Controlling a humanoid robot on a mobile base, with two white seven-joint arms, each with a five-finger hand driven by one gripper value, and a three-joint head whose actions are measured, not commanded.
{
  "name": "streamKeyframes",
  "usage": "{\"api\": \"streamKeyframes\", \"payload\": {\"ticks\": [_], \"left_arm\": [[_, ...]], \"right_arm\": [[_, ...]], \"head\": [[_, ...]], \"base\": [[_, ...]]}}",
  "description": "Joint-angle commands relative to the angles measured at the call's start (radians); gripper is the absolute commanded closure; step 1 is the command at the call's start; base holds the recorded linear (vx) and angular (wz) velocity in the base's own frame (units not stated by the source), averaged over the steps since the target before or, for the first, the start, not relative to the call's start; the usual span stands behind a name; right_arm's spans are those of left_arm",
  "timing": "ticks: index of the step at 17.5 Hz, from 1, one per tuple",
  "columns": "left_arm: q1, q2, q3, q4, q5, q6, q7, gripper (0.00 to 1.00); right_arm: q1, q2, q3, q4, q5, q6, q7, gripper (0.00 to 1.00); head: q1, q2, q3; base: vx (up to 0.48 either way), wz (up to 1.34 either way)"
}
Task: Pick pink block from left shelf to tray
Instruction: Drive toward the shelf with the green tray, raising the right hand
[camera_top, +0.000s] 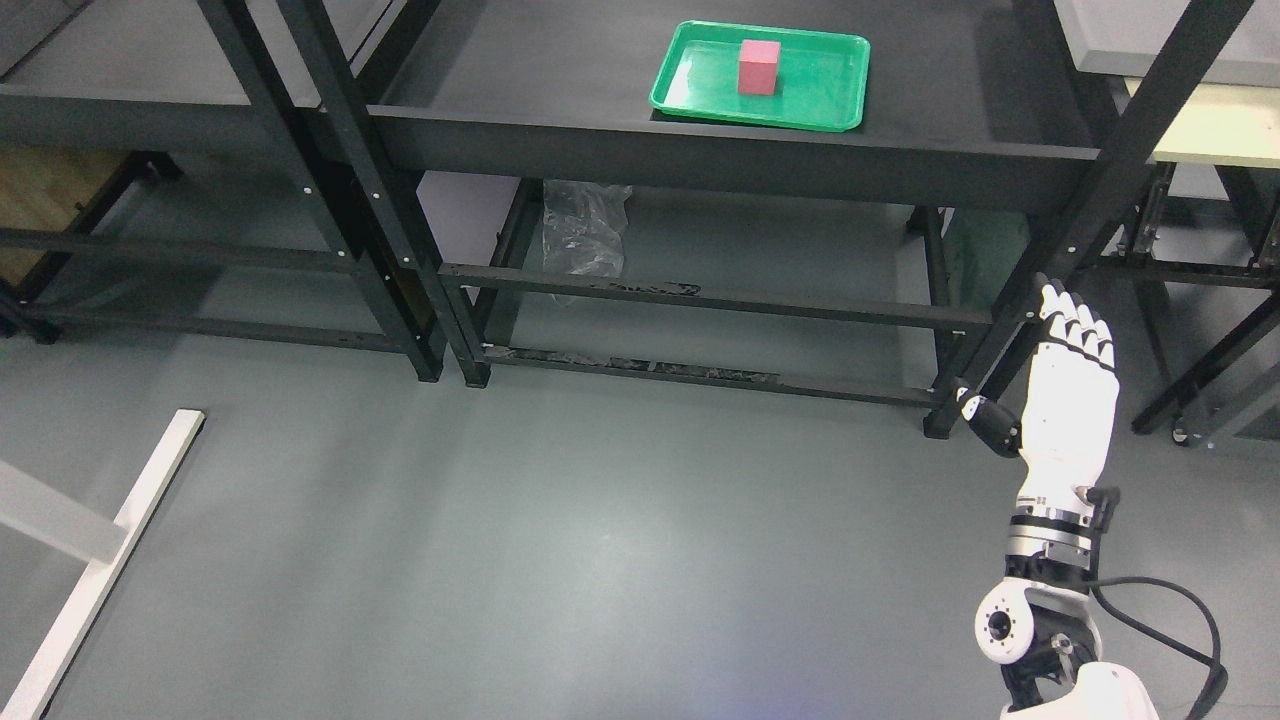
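A pink block (759, 66) stands upright inside a green tray (700, 95) on the top of the black shelf unit (700, 155) at the upper middle. My right hand (1068, 390) is raised at the lower right, well below and to the right of the tray, in front of the shelf's right leg. Its fingers are straight and together, the thumb sticks out to the left, and it holds nothing. The left arm is out of view.
A second black shelf unit (150, 110) stands at the upper left. A crumpled clear plastic bag (583, 235) lies under the middle shelf. A white frame bar (110, 550) lies on the grey floor at the lower left. Another rack (1220, 270) stands at the right edge.
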Motion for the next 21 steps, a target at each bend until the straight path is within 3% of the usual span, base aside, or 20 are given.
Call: {"api": "streamKeyframes", "payload": {"ticks": [1, 12, 21], "left_arm": [[-0.023, 0.017, 0.000, -0.017, -0.002, 0.000, 0.000, 0.00], [-0.023, 0.017, 0.000, -0.017, -0.002, 0.000, 0.000, 0.00], [-0.023, 0.017, 0.000, -0.017, -0.002, 0.000, 0.000, 0.00]], "right_arm": [[-0.033, 0.000, -0.007, -0.007, 0.179, -0.002, 0.000, 0.00], [-0.044, 0.024, 0.004, -0.004, 0.049, -0.080, 0.048, 0.00], [-0.037, 0.039, 0.010, -0.004, 0.046, -0.083, 0.083, 0.00]], "head": [[0.0000, 0.000, 0.000], [0.0000, 0.000, 0.000], [0.0000, 0.000, 0.000]], "base": [[0.117, -0.22], [0.149, -0.10], [0.199, 0.11]]}}
